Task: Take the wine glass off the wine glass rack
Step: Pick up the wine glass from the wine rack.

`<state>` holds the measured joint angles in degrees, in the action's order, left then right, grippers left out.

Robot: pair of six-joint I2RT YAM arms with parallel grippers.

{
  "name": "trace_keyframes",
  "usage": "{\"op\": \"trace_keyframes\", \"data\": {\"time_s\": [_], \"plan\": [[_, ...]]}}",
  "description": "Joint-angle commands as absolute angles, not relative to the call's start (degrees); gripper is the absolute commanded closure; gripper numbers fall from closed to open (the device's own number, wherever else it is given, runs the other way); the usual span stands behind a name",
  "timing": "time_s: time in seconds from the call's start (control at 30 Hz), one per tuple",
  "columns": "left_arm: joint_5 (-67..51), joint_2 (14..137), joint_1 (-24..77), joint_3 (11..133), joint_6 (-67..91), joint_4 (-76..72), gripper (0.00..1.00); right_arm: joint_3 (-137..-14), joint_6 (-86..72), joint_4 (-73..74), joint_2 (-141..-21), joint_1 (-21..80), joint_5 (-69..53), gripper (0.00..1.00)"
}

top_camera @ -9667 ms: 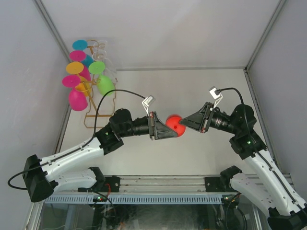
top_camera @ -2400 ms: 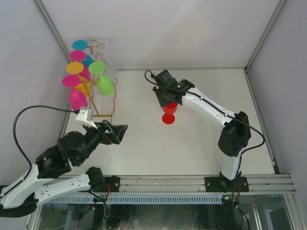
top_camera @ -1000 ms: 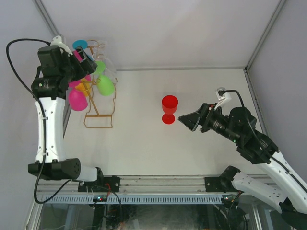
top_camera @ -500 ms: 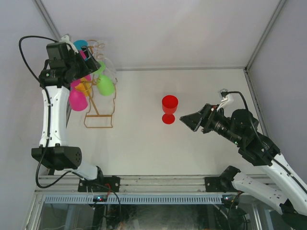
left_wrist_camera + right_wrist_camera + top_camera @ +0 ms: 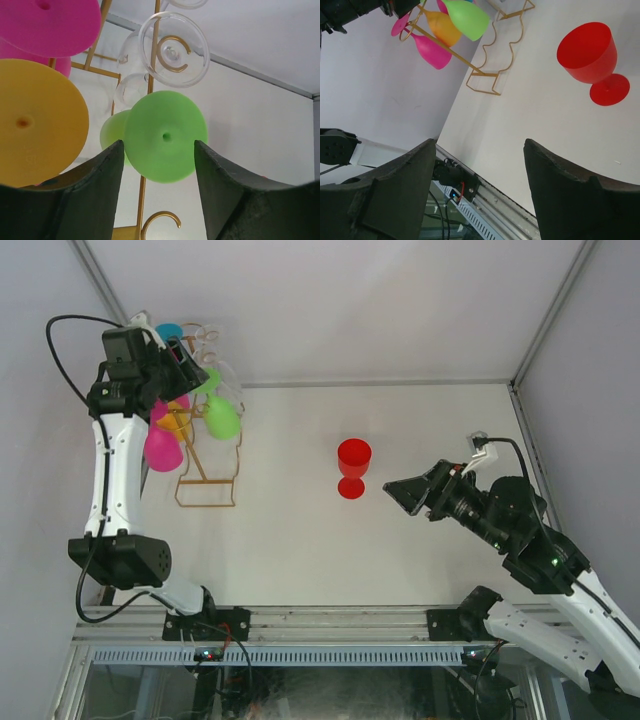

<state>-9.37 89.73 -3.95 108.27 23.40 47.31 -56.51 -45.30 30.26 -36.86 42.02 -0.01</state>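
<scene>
The gold wine glass rack stands at the far left with several wine glasses hanging on it upside down. My left gripper is raised at its upper hooks. In the left wrist view the green wine glass's round foot sits framed between the tips of the left gripper, which is open; I cannot tell if the fingers touch it. Around it hang an orange foot, a pink foot and a clear glass. My right gripper is open and holds nothing, right of a red wine glass standing upright on the table.
The gold spine and a curled hook lie just below the green foot. Pink, orange and teal glasses crowd the rack's left side. Frame posts and white walls close in the table's left, back and right.
The left jaws have narrowed around the green foot and the arm has edged slightly right. The right arm has drawn back to the right, away from the red glass.
</scene>
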Motion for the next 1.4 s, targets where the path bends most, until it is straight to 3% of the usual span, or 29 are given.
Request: {"op": "trace_keyframes", "data": {"time_s": [0.0,1.0,1.3,1.37], "plan": [[-9.1,88.9,-4.7,106.7,25.3,44.4,0.39,-56.3,-46.9,28.7,-36.6,42.3,1.5,0.30],[-8.3,85.9,-5.7,101.9,29.9,40.7,0.77,-55.8,-48.3,28.1,-37.0,42.3,2.8,0.31],[-12.1,82.2,-7.0,96.2,36.3,35.2,0.99,-55.8,-48.8,28.3,-37.1,42.3,2.5,0.31],[-12.9,81.4,-7.3,94.3,38.0,33.4,1.00,-55.8,-48.9,28.4,-37.0,42.3,2.5,0.31]]}}
